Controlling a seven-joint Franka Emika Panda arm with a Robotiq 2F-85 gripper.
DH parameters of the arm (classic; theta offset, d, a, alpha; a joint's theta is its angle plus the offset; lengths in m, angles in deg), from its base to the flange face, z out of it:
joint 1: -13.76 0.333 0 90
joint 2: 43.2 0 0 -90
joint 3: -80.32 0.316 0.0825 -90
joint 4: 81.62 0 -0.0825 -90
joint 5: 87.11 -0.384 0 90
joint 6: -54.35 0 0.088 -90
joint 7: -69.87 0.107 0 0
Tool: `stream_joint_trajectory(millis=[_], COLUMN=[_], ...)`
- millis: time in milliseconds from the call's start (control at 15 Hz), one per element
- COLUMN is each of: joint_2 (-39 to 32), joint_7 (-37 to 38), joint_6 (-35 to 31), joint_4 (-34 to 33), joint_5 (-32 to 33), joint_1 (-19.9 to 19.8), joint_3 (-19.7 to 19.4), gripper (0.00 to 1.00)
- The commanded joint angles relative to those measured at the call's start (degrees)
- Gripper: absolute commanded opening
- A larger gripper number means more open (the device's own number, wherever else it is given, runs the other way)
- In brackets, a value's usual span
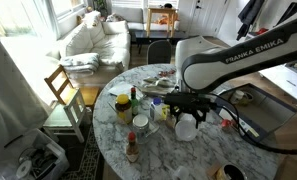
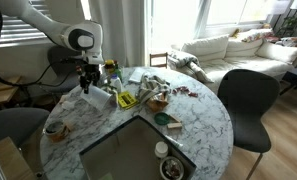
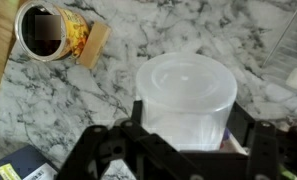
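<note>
The white plastic cup [image 3: 186, 95] was held above the marble table [image 3: 48, 100], between the spread jaws of the gripper [image 3: 187, 130]. The pads pressed its sides. In the wrist view, bare marble lay to the cup's left and beyond it. Farther left stood an open tin can [image 3: 48, 30], with a small brown box [image 3: 94, 45] touching it. In an exterior view the cup [image 2: 85, 89] hung near the round table's far left edge, with cluttered jars [image 2: 113, 72] to its right.

franka emika, on the robot arm [image 1: 231, 57]
</note>
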Motion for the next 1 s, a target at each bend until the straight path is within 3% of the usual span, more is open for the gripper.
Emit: stream_joint_trajectory(millis=[0, 67, 267, 600, 933], joint_2=[0.3, 0.3, 1.0, 2.4, 5.3], joint_7=[-3.6, -4.3, -6.0, -11.4, -10.4], joint_6=[-2.7, -2.5, -0.5, 2.2, 5.8], joint_4=[2.6, 2.8, 3.2, 3.5, 4.8], joint_5=[-1.6, -1.7, -1.9, -4.5, -4.7], joint_1=[-0.5, -0.5, -0.4, -0.7, -0.6], joint_3=[0.8, 0.9, 1.0, 1.8, 1.1], gripper=[0.69, 0.90, 1.00, 1.00, 1.00])
